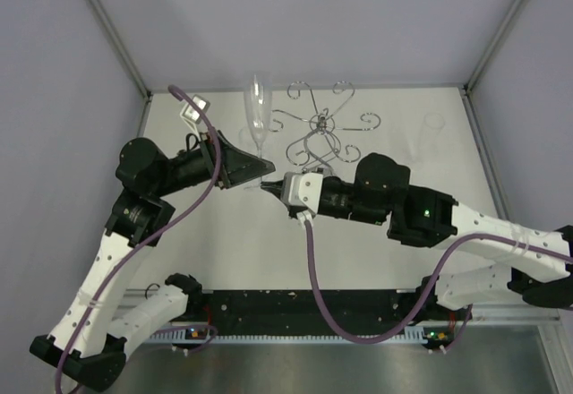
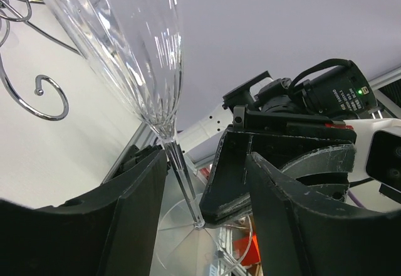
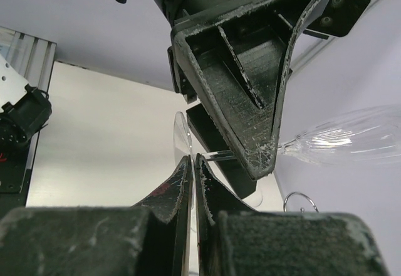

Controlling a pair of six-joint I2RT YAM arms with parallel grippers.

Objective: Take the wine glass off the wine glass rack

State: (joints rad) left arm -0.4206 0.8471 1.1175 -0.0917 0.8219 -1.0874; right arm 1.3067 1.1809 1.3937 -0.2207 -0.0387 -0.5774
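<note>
In the top view's upper centre, the wine glass [image 1: 258,112] is held sideways, bowl towards the back, left of the wine glass rack [image 1: 320,130]. The right hand [image 3: 193,172] pinches its foot, and the left hand [image 2: 203,175] is spread around its stem.

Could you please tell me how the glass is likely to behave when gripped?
Probably fragile: the glass has thin clear walls and a slim stem. Likely slippery and apt to pivot, as the right gripper pinches only its thin foot.

Rack [image 1: 320,127] close beside glass [image 1: 258,112]
</note>
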